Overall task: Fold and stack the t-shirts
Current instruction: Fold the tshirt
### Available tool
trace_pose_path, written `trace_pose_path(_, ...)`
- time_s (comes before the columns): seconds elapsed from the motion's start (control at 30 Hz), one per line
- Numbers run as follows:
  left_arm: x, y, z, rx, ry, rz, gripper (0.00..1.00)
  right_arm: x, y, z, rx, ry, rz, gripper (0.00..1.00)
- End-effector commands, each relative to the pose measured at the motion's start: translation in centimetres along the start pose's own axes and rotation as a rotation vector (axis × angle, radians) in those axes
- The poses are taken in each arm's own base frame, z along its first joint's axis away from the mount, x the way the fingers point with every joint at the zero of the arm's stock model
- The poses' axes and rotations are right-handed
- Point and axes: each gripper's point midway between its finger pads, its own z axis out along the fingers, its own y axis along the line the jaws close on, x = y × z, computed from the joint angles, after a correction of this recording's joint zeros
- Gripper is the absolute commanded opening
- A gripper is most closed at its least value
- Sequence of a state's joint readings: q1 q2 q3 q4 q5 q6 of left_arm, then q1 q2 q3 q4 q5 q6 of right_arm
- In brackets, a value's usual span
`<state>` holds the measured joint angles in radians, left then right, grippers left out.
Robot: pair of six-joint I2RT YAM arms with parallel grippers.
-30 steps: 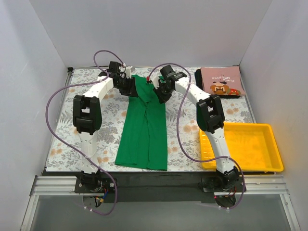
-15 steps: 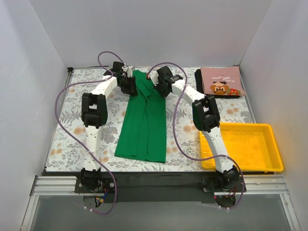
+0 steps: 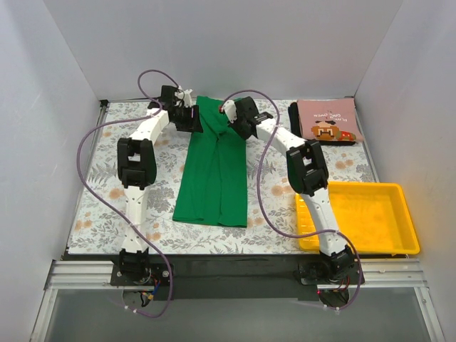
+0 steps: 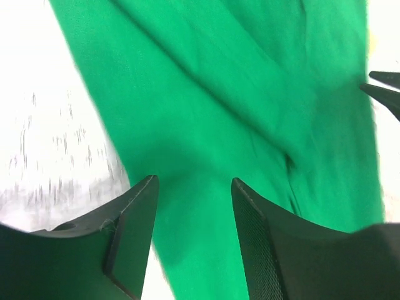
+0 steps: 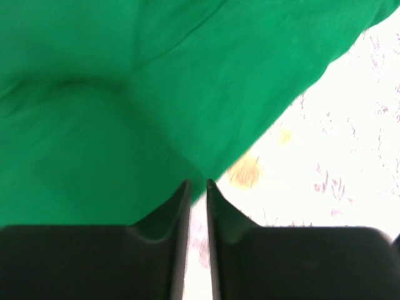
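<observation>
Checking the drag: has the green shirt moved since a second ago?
Yes. The shirt slid farther away: its hem, once level with the tray's near rim, now lies mid-tray.

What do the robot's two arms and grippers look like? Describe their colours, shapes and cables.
Both the left arm and right arm have white links joined by bulky black joint housings, on black bases. A thin purple cable loops loosely along each arm. The left gripper and right gripper each have two black, tapering fingers; the left's inner pad shows a fine gridded texture.
</observation>
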<state>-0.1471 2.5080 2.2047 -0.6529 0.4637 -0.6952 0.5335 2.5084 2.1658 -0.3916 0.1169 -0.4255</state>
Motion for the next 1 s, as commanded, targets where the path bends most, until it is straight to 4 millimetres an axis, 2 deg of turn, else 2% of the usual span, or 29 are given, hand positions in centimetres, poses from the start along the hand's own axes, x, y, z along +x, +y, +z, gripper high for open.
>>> trace_pose_path(0.0,-5.8,-6.0,-10.5,0.074,-0.152,0.14,0.5,-8.3,-0.9,-9.8,-0.036,-0.216,-0.004,0.24)
trace_pose_path(0.03,-5.1,-6.8,-11.7,0.091,-0.143,0.143,0.5,-9.4,-0.3,-12.8,-0.08,-0.257,-0.002,0.26)
trace_pose_path(0.07,-2.3,-6.9,-11.6,0.103,-0.085,0.116,0.5,-9.1,0.5,-14.1,-0.113,-0.245,0.013,0.27)
trace_pose_path(0.1,-2.2,-8.9,-14.7,0.132,-0.116,0.145,0.5,-8.9,0.9,-15.4,-0.139,-0.242,0.03,0.27)
trace_pose_path(0.13,-1.3,-9.4,-15.6,0.141,-0.115,0.145,0.5,-9.6,1.9,-18.0,-0.198,-0.275,0.033,0.27)
trace_pose_path(0.17,2.5,-9.1,-15.2,0.151,-0.044,0.102,0.5,-7.4,3.8,-18.6,-0.267,-0.205,0.059,0.27)
trace_pose_path(0.2,2.6,-10.5,-18.0,0.155,-0.088,0.12,0.5,-6.6,4.9,-19.4,-0.309,-0.183,0.07,0.25)
trace_pose_path(0.23,3.9,-11.1,-18.7,0.181,-0.076,0.11,0.5,-6.4,6.7,-21.3,-0.374,-0.188,0.067,0.23)
trace_pose_path(0.27,7.1,-11.0,-18.6,0.191,-0.019,0.07,0.49,-3.8,8.8,-21.4,-0.432,-0.123,0.07,0.21)
trace_pose_path(0.3,7.8,-11.8,-20.0,0.2,-0.03,0.085,0.48,-3.0,10.3,-23.3,-0.482,-0.108,0.064,0.2)
trace_pose_path(0.33,9.7,-12.2,-20.3,0.224,0.011,0.063,0.45,-2.3,12.3,-24.1,-0.52,-0.089,0.049,0.2)
trace_pose_path(0.37,12.2,-12.3,-20.2,0.238,0.063,0.034,0.43,0.4,14.5,-24.2,-0.568,-0.018,0.048,0.2)
trace_pose_path(0.43,14.8,-13.2,-21.2,0.274,0.104,0.023,0.39,1.5,18.0,-26.2,-0.642,0.0,0.006,0.21)
trace_pose_path(0.47,15.8,-13.5,-21.3,0.284,0.125,0.014,0.37,2.3,19.3,-26.6,-0.667,0.018,-0.007,0.21)
trace_pose_path(0.5,17.9,-13.4,-21.1,0.284,0.172,-0.008,0.35,3.9,21.7,-27.3,-0.706,0.054,-0.038,0.22)
trace_pose_path(0.6,20.4,-13.3,-21.3,0.273,0.232,-0.028,0.32,6.2,24.4,-27.9,-0.749,0.112,-0.086,0.25)
trace_pose_path(0.63,21.5,-13.1,-21.2,0.266,0.26,-0.042,0.32,6.5,25.6,-28.3,-0.764,0.113,-0.126,0.27)
trace_pose_path(0.7,22.2,-12.9,-21.1,0.256,0.274,-0.063,0.31,7.2,26.4,-28.1,-0.742,0.13,-0.176,0.3)
trace_pose_path(0.8,23.8,-12.2,-20.5,0.232,0.313,-0.091,0.31,7.9,28.8,-27.9,-0.758,0.181,-0.211,0.3)
trace_pose_path(0.97,24.0,-11.5,-19.7,0.19,0.317,-0.129,0.28,7.0,29.9,-27.0,-0.71,0.2,-0.189,0.33)
